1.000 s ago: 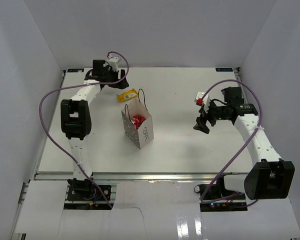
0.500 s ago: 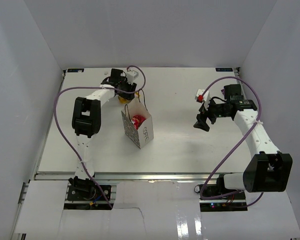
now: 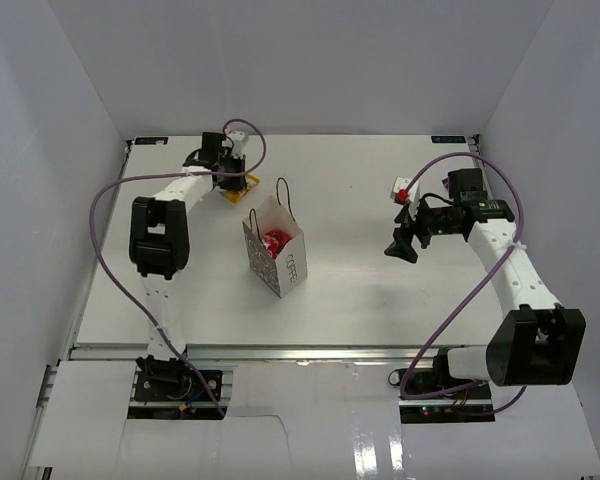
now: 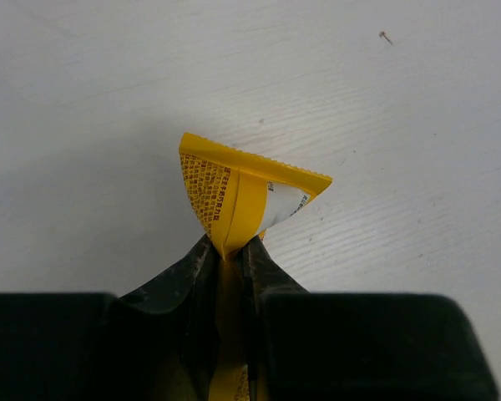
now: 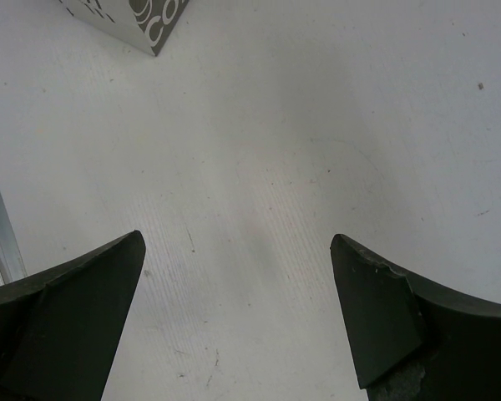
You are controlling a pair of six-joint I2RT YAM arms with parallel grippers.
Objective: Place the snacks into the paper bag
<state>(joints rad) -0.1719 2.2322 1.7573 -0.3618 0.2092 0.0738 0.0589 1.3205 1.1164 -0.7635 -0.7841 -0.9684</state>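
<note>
Left end effector (image 4: 230,249) pinching yellow wrapper (image 4: 234,188) by thin fin | right end effector (image 5: 235,251) spread, empty | risk: wrapper slips mid-carry or snags paper bag (image 3: 291,266) rim, tipping it.

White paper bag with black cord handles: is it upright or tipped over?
Upright. The white paper bag stands mouth up, a red pouch inside.
</note>
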